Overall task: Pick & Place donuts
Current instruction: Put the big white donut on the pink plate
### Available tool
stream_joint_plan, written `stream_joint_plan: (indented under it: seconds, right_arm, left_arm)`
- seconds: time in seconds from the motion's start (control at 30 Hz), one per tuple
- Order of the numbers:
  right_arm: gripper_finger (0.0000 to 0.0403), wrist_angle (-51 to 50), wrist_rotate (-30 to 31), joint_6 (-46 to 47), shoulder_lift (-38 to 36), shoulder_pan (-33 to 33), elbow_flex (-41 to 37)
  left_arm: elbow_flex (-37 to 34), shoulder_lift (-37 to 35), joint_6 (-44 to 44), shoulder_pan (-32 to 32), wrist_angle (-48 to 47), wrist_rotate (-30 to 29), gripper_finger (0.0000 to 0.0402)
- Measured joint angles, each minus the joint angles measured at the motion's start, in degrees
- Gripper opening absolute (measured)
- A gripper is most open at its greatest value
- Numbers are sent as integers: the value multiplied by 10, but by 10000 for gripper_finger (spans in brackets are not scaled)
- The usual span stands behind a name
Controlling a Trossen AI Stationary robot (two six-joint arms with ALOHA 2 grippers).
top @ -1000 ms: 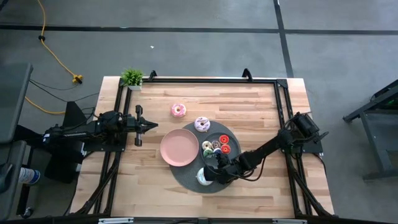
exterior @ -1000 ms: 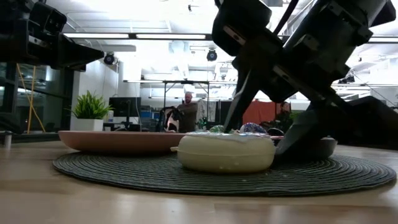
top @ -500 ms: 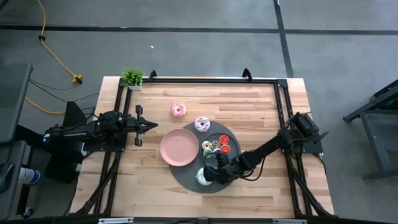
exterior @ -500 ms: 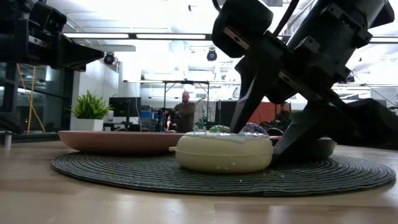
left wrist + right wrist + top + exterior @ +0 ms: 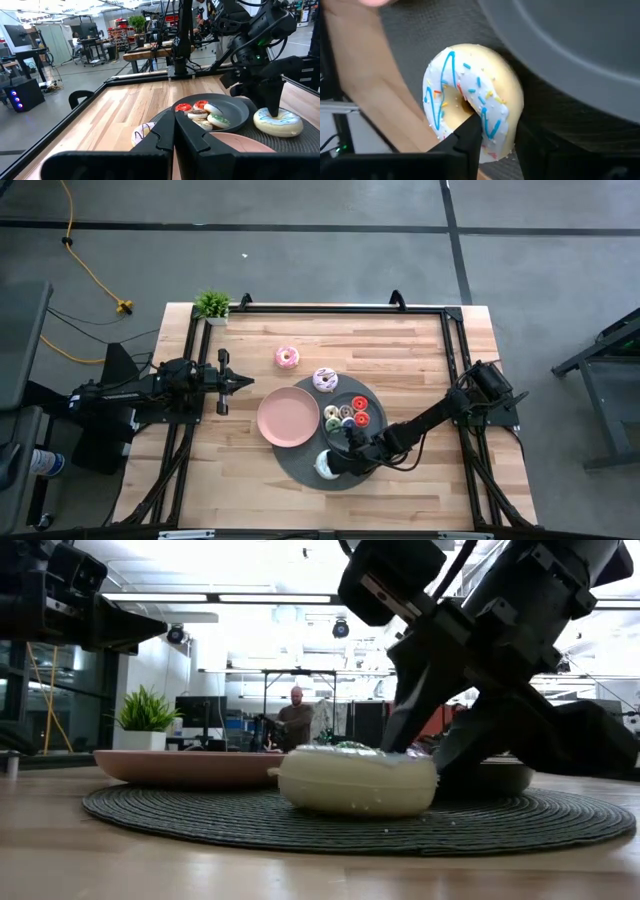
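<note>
The right gripper [image 5: 492,137] pinches the white-iced donut [image 5: 470,102] — one finger through its hole, likely for a firm lift. It sits on the woven mat [image 5: 300,470] beside the pink plate [image 5: 288,418]; the left gripper [image 5: 245,381] waits, jaws pressed together.

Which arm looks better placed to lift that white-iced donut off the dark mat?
The right gripper: its fingers already straddle the white-iced donut. The left gripper waits shut, far across the table.

Right tool [image 5: 334,463] now tighter around white-iced donut [image 5: 325,465]
</note>
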Motion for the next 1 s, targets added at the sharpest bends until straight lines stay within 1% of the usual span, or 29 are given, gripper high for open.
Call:
stream_joint_plan:
  seconds: [0.13,0.47,0.6,0.77,1.0]
  right_arm:
    - [93,31,0,-13,0,0,0]
    - [92,121,-10,-50,0,9,0]
    - [91,127,-16,-77,0,10,20]
    - [91,100,-17,-120,-5,8,61]
    - [91,-5,-15,-194,-6,-14,156]
  left_arm:
    - [0,0,0,0,0,0,1]
    - [0,0,0,0,0,0,1]
    - [0,0,0,0,0,0,1]
    - [0,0,0,0,0,0,1]
    - [0,0,0,0,0,0,1]
